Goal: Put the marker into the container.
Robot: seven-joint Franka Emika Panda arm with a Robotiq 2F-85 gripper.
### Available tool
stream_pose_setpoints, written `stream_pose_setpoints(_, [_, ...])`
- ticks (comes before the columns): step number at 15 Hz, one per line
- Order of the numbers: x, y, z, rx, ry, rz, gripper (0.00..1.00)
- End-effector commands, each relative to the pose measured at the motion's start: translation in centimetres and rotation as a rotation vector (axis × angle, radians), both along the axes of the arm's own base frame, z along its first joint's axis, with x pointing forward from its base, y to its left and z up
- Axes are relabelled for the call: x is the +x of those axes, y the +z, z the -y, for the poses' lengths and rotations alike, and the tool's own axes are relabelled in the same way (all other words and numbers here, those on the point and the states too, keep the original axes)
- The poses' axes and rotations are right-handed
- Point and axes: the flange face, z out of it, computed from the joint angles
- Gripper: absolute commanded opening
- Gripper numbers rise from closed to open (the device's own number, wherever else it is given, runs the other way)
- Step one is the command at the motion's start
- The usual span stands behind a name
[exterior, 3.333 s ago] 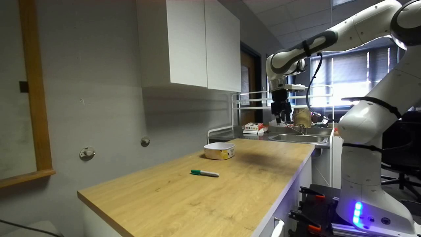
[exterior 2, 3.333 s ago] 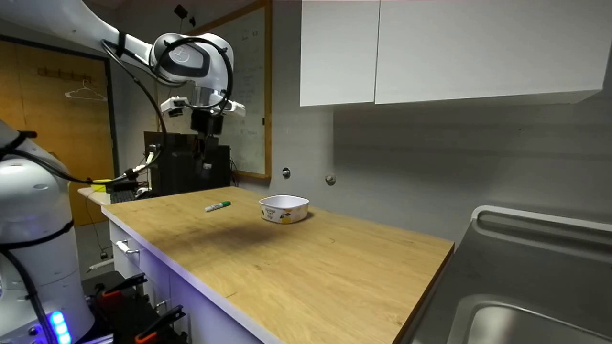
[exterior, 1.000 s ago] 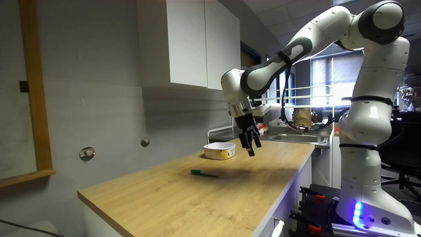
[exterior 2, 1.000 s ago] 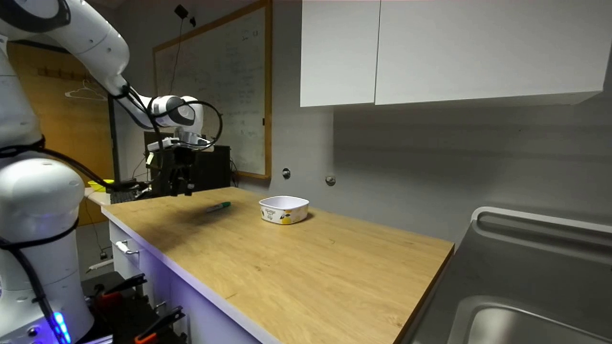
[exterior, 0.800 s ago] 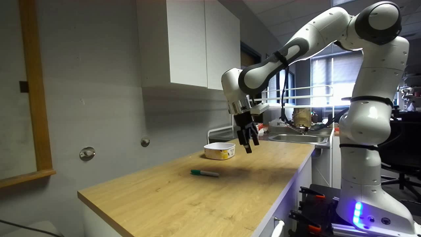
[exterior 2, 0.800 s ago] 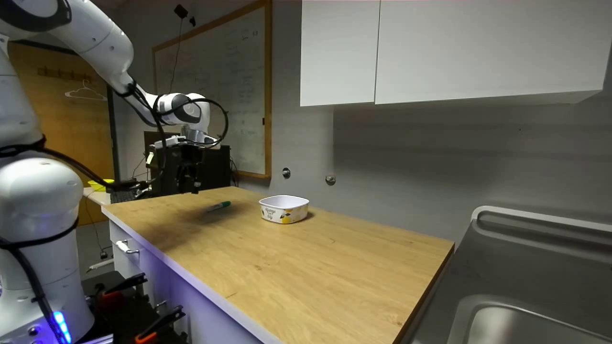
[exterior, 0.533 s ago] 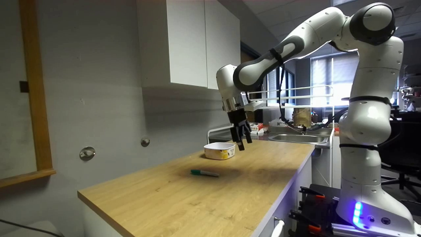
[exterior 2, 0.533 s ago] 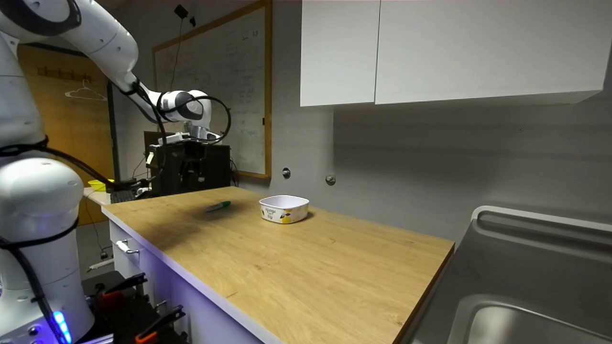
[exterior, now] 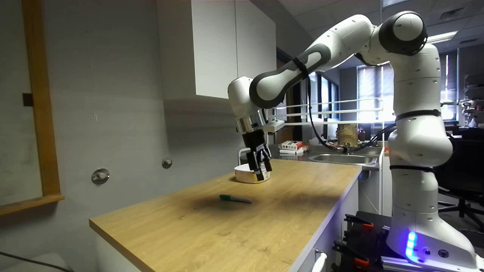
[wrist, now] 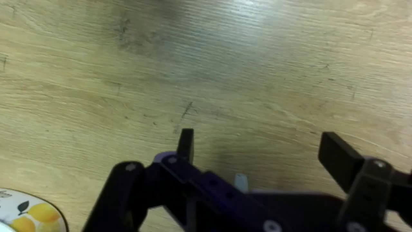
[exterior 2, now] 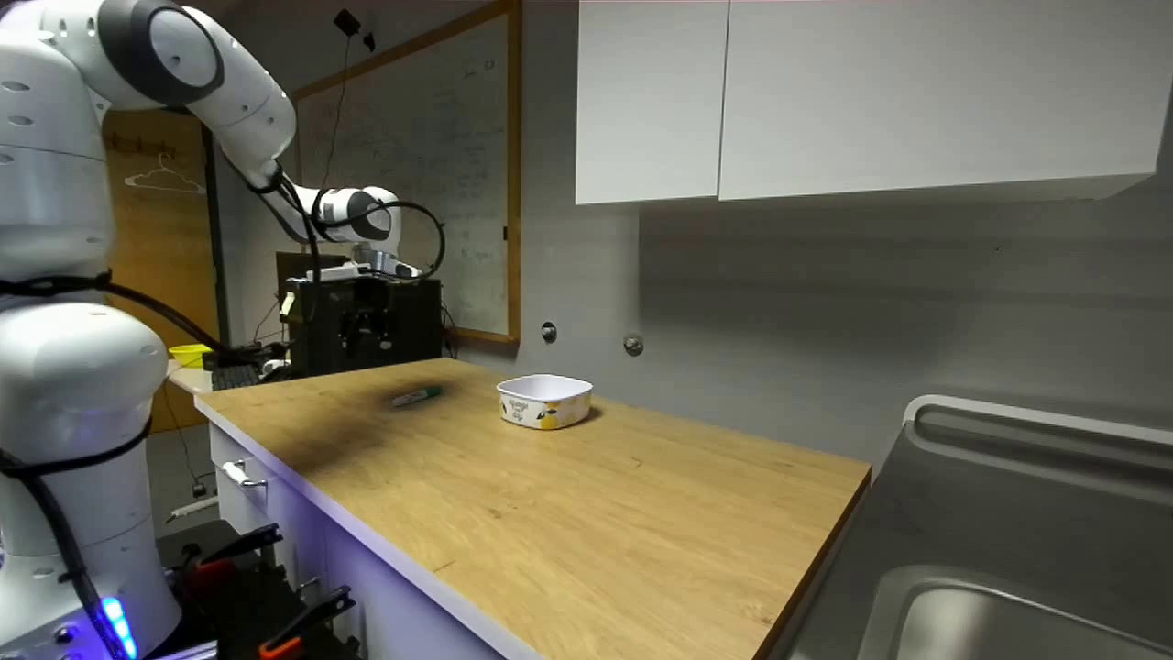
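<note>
The marker (exterior: 235, 198), with a green cap and a grey-white body, lies on the wooden counter. It also shows in an exterior view (exterior 2: 417, 396). In the wrist view only its pale end (wrist: 241, 183) shows; the gripper hides the rest. The container (exterior 2: 541, 412) is a low white bowl with a lemon print, standing near the marker; part of it shows in the wrist view (wrist: 35, 212). My gripper (exterior: 264, 173) is tilted above the counter and overlaps the container in that view. In the wrist view the gripper (wrist: 257, 141) is open, its fingers wide apart with nothing between the tips.
White wall cabinets (exterior: 234, 53) hang over the back of the counter (exterior: 211, 230). A metal sink (exterior: 342, 158) lies past the counter's far end. A red and white box (exterior: 291, 145) stands beside it. A dark monitor (exterior 2: 417, 316) is behind the gripper.
Over the last seconds the arm has swung from higher over the sink end toward the marker, and the gripper has tilted. In the last half second it moved further that way. Marker and container have not moved.
</note>
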Motion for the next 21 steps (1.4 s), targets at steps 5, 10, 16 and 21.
stream_pose_setpoints(5, [6.8,-1.6,-4.1,-0.036,0.127,-0.017,1.00])
stream_pose_setpoints(10, [11.0,-5.7,-2.4,-0.035,0.178,-0.042,1.00])
stream_pose_setpoints(16, [13.6,-11.1,1.5,0.006,0.160,-0.106,1.00])
stream_pose_setpoints(21, [14.2,-11.2,2.4,0.011,0.142,-0.094,0.52])
